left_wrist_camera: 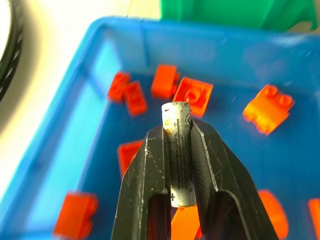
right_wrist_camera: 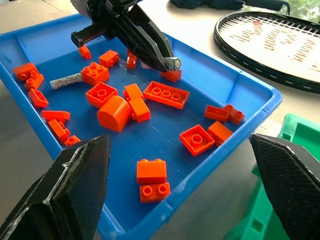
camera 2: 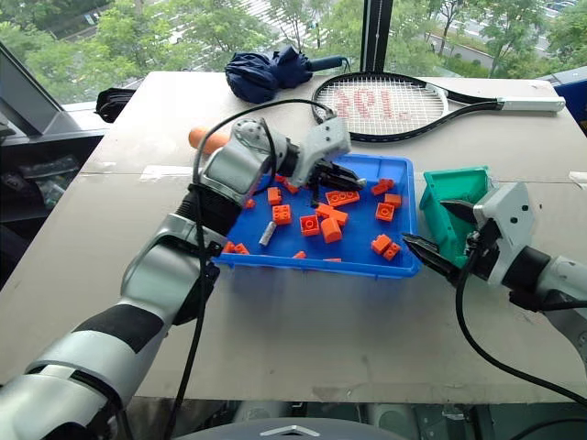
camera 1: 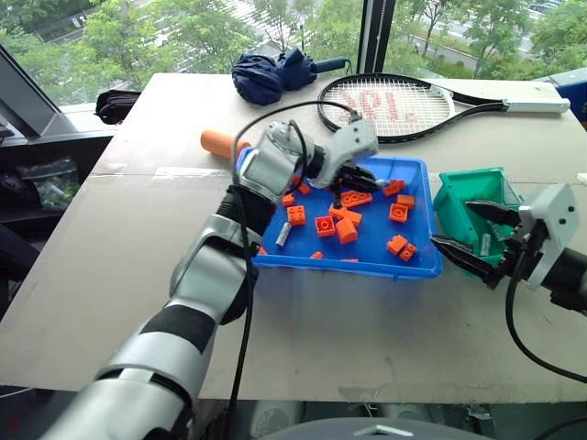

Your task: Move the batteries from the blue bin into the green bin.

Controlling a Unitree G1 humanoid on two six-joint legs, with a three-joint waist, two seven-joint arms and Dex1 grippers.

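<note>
Over the blue bin [camera 1: 417, 261] the left hand [left_wrist_camera: 178, 150] is clamped tight on a battery [left_wrist_camera: 178, 150], a small silver-grey cylinder with scuffed white wrap and faint print, held above the tray floor with its end poking past the fingertips. Below it the blue bin holds scattered orange bricks [camera 1: 347, 229] and a second battery [camera 1: 283, 234] lying flat near the left wall. Just beside its right edge stands the green bin [camera 1: 459, 206], another battery [camera 1: 484, 244] visible inside it. At the green bin's front hovers the right hand [camera 1: 477, 236], fingers spread wide and gripping nothing, above the bench [camera 1: 138, 275].
</note>
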